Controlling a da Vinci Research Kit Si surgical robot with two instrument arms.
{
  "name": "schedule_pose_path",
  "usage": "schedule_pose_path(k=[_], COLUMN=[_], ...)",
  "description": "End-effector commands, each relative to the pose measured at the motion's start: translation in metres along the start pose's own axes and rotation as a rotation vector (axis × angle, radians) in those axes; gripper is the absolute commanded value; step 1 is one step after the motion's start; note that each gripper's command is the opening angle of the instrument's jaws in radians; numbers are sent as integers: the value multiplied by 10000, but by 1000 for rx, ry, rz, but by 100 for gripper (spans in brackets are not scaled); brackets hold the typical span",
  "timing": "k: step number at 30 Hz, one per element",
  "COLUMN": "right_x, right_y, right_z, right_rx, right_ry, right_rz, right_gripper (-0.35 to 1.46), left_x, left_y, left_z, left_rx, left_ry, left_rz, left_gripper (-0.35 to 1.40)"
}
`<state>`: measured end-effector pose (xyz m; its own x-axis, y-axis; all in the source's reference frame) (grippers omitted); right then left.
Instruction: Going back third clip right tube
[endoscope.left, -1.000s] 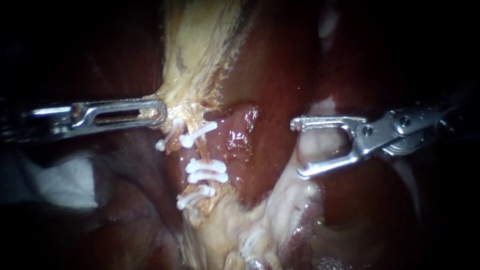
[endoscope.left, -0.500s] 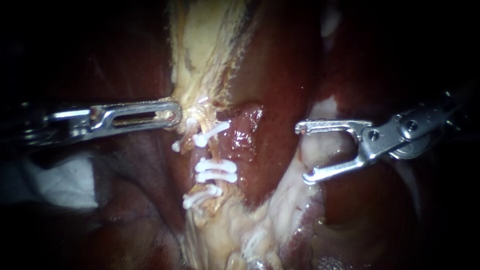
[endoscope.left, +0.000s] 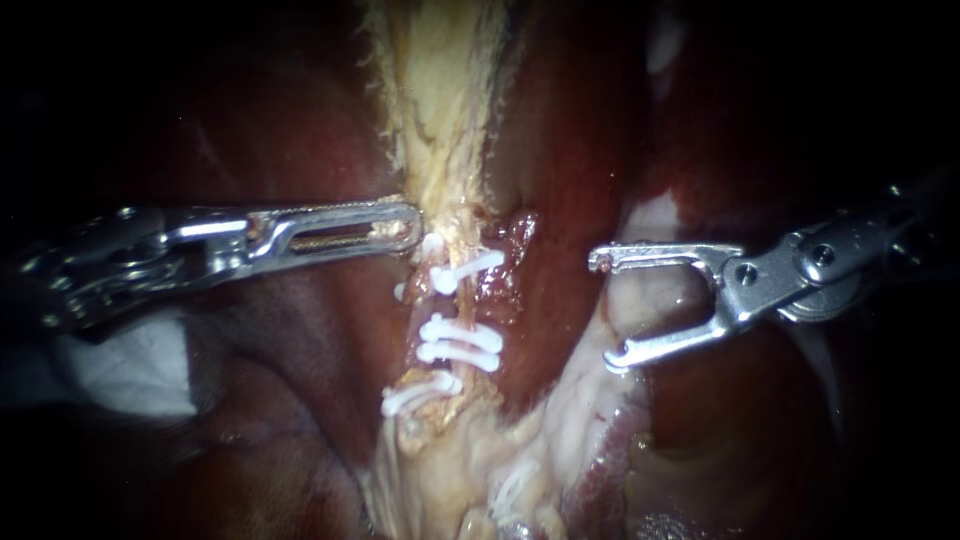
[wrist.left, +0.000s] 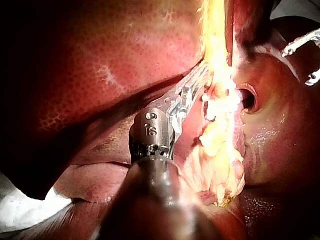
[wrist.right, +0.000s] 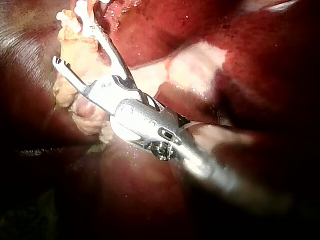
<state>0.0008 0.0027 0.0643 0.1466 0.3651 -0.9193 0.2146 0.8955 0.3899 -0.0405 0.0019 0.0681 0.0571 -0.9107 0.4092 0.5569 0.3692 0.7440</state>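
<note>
1. My left instrument (endoscope.left: 400, 226) comes in from the left and lies almost level. Its tool, the two jaws, is closed flat on the lower end of a pale strand of tissue (endoscope.left: 440, 120), which stands taut and upright above it.
2. My right instrument (endoscope.left: 602, 308) comes in from the right. Its tool is spread wide, one jaw level and the other angled down, and holds nothing.
3. The white clips (endoscope.left: 460, 335) sit across the tube (endoscope.left: 448, 305) just below my left tool's tip: one slanted at the top, two close together in the middle, and one lower down. They are well apart from my right tool.
4. I cannot tell which tube is the right one.
5. Dark red liver (endoscope.left: 250, 130) lies around both instruments, and white gauze (endoscope.left: 120, 370) shows under my left shaft.
</note>
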Motion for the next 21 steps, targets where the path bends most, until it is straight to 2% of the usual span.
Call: schedule_pose_path(k=[1, 21], right_x=[0, 3], right_y=[0, -4], right_z=[0, 2], right_rx=[0, 3], right_ry=[0, 2], right_rz=[0, -1], right_gripper=[60, 60], left_x=[1, 1], left_y=[0, 0], left_z=[1, 2], left_rx=[1, 2], left_ry=[1, 1], left_rz=[0, 0], left_gripper=[-35, -35])
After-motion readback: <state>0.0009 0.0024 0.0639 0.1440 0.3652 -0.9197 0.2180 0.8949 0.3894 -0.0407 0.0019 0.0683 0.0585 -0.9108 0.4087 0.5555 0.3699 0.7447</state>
